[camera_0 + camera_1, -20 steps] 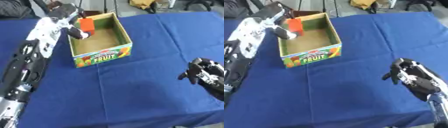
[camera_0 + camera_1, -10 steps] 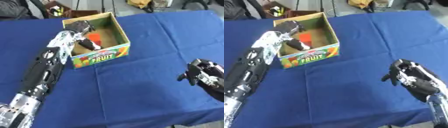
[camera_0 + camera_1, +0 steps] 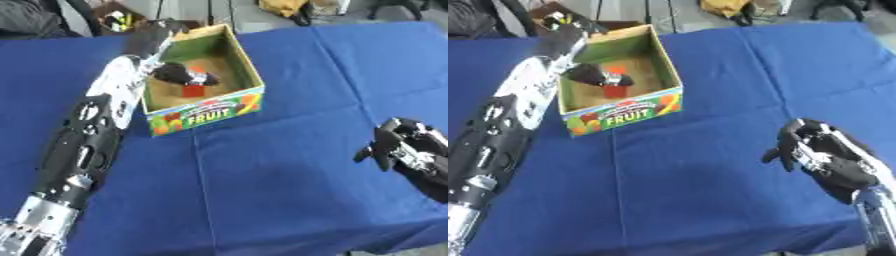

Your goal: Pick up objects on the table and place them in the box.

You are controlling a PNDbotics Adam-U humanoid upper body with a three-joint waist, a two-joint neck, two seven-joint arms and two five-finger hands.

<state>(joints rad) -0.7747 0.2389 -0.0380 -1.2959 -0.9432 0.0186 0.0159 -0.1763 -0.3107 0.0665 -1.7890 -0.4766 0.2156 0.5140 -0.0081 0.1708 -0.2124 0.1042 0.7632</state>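
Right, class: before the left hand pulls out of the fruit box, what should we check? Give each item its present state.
1. Red block is inside the fruit box: ok.
2. Left hand is within the box walls: no, only the thumb is.
3. Block rests on the box floor: ok.
4. Left fingers closed on the block: no, they are open.
5. Right hand is well away from the box, over the blue cloth: ok.
6. Box stands upright on the cloth: ok.
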